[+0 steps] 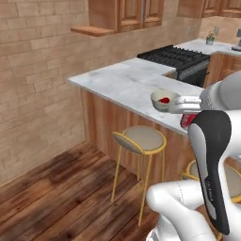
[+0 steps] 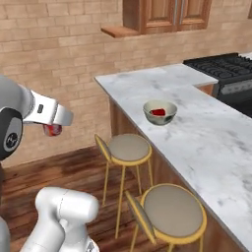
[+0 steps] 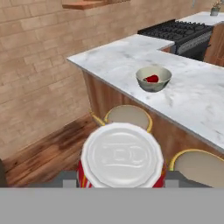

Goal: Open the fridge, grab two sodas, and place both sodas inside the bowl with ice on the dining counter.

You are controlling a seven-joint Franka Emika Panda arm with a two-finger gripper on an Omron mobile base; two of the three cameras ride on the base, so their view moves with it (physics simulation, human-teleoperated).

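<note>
Marble worktop (image 2: 197, 123) runs far and right, with two stools (image 2: 129, 148) at its near edge. Bowl (image 3: 153, 78) sits on it, one red soda (image 3: 152, 79) already inside. Gripper (image 3: 121, 180) is clamped on the second soda can (image 3: 122, 157), short of the worktop: light, rigid, smooth-walled, best gripped mid-body.

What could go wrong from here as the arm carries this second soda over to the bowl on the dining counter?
The bowl already holds one red soda, so the can in the gripper may land on it and roll out or tip the bowl. The held soda is out over the stools, short of the dining counter; a slip here would likely drop it to the floor.
</note>
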